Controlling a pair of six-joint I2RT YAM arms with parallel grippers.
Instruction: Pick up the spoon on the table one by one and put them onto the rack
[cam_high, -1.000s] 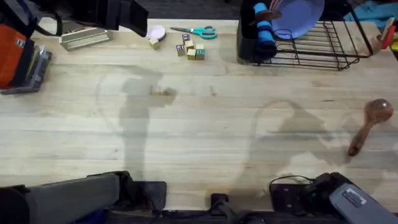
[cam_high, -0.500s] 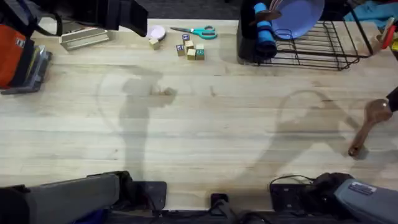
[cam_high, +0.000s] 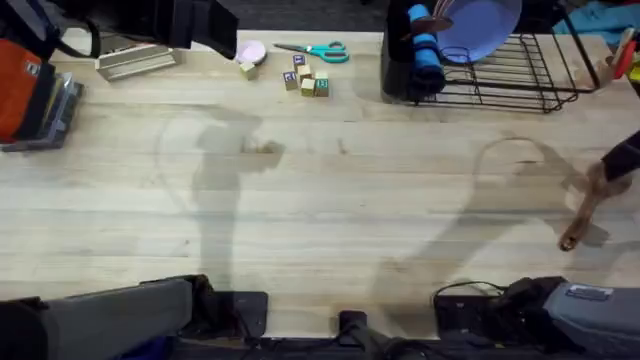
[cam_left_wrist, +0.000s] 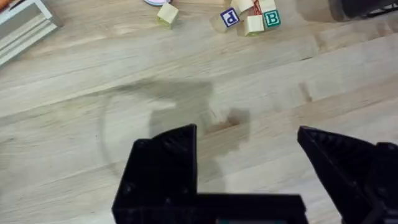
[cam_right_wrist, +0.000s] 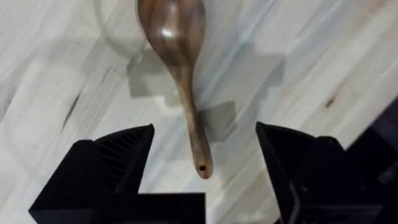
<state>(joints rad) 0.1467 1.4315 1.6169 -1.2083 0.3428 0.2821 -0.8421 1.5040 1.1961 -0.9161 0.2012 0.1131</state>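
A dark reddish-brown wooden spoon (cam_high: 582, 212) lies slanted on the table (cam_high: 330, 200) near its right edge. In the right wrist view the spoon (cam_right_wrist: 177, 43) has its bowl farthest from the fingers and its slim handle running back between them. My right gripper (cam_high: 612, 172) comes in from the right edge. It (cam_right_wrist: 205, 132) hangs open above the handle, touching nothing. My left gripper (cam_left_wrist: 249, 134) is open over bare wood, holding nothing. The black wire rack (cam_high: 510, 75) stands at the back right with a lavender plate (cam_high: 485, 20) and a blue cup (cam_high: 425, 50).
Teal-handled scissors (cam_high: 318, 50), small letter blocks (cam_high: 305, 82) and a pink disc (cam_high: 251, 50) lie along the back edge. The blocks (cam_left_wrist: 249, 15) also show in the left wrist view. A beige tray (cam_high: 135, 62) and an orange-and-grey object (cam_high: 30, 95) occupy the back left.
My right arm has swung in from the right edge and now covers part of the spoon's bowl; its shadow slid right. The spoon and the left arm have not moved.
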